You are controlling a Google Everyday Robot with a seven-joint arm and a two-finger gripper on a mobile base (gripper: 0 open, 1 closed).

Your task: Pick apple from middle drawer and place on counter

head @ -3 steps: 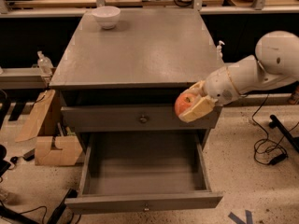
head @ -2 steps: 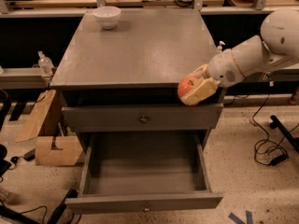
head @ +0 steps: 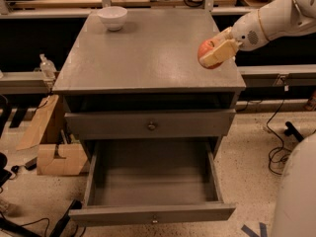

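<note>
Compared with a second ago, now over the counter rather than below its near edge in front of the upper drawer front: carried up and toward the far side, to a spot above the right part of that grey top. Leaves the middle drawer pulled fully out toward the near side, tray bare, no fruit inside. Judged from this: extraction complete, transfer nearly complete, only lowering and release outstanding. Reaches in from the right edge of the scene with the white arm, forearm sloping down to the left, wrist turned so that the tool points left and slightly near. Stays well apart from the white bowl at the far left corner. Holds the gripper clamped on the load, one pale finger lying across its near face. Carries the apple just inside the right edge, seemingly a little above the surface; cannot tell whether touching. For placement, advisable to shift slightly left, then lower straight down before opening, to guard against a roll off the right edge.
</note>
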